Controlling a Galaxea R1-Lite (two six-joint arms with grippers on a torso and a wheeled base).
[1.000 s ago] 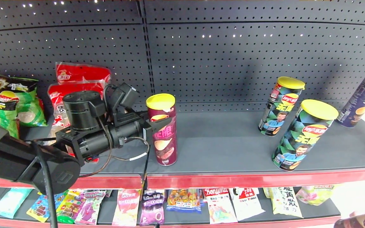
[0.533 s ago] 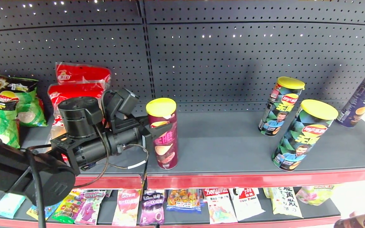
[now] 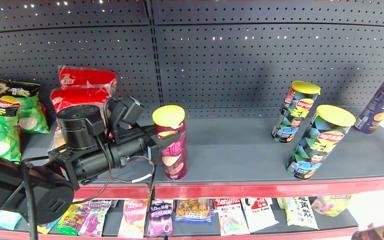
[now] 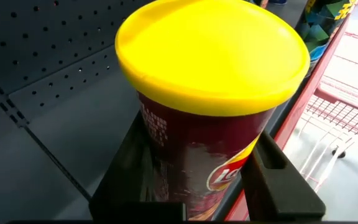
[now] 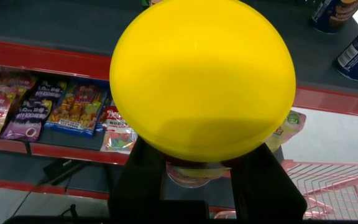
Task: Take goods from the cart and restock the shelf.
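A dark pegboard shelf (image 3: 232,150) runs across the head view. At its far left sit green chip bags (image 3: 2,130), with red bags (image 3: 82,83) stacked beside them against the back wall. Next comes the left tool (image 3: 170,135), reaching in from the left with its fingers closed on either side of a maroon can (image 3: 173,156) with a yellow lid. The can stands upright, and its base appears to rest on the shelf, close to the red front edge (image 3: 245,190). Open shelf lies to its right, then two green-and-black cans (image 3: 320,143) stand near each other, and a dark blue can (image 3: 380,105) sits at the far right. Below, a lower shelf carries a row of sweet packets (image 3: 192,213). In the right wrist view, the right tool (image 5: 201,186) holds a second can (image 5: 202,78), its yellow lid facing the camera, out in front of the shelves above the wire cart (image 5: 334,193). The step in hand looks like setting down the maroon can. The next move likely calls for the left tool to open and draw straight back without tipping the can, which stands near the edge.
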